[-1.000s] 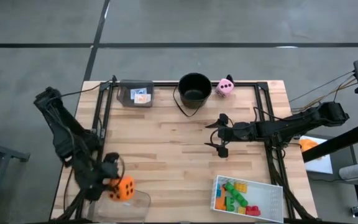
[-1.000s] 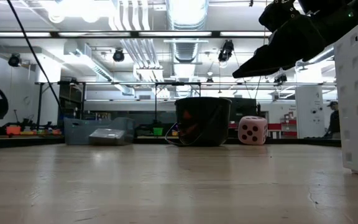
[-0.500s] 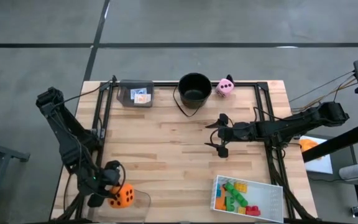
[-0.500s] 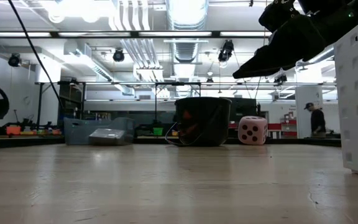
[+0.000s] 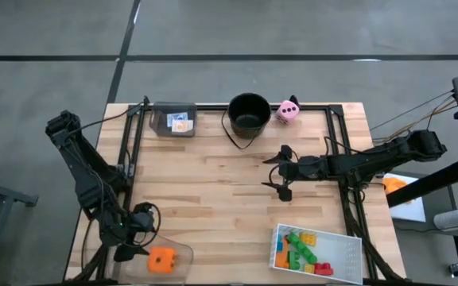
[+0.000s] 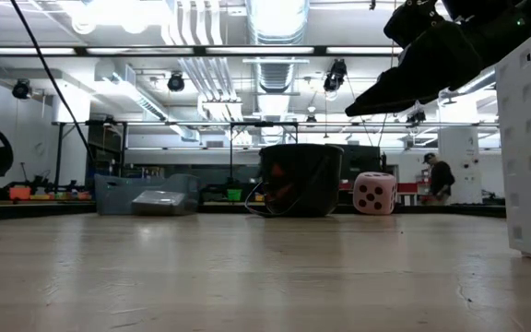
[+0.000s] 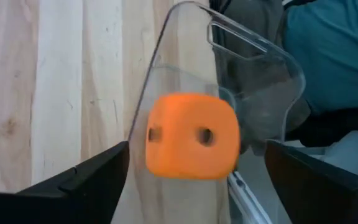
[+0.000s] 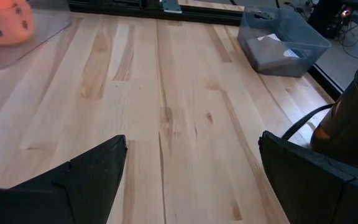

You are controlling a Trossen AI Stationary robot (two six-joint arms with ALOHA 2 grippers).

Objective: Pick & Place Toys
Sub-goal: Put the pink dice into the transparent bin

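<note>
High view: overhead, straight down, taking in the whole table (image 5: 229, 183). Low view: at tabletop level, facing across the boards to the bucket (image 6: 300, 180) and the room behind. Left wrist view: close, facing the orange die (image 7: 191, 135). Right wrist view: low over the boards, facing that same die (image 8: 4, 22) far off. Bucket (image 5: 249, 112) shared by high and low views.

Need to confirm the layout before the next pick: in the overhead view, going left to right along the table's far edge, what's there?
Gray bin with cards → black bucket → pink die.
</note>
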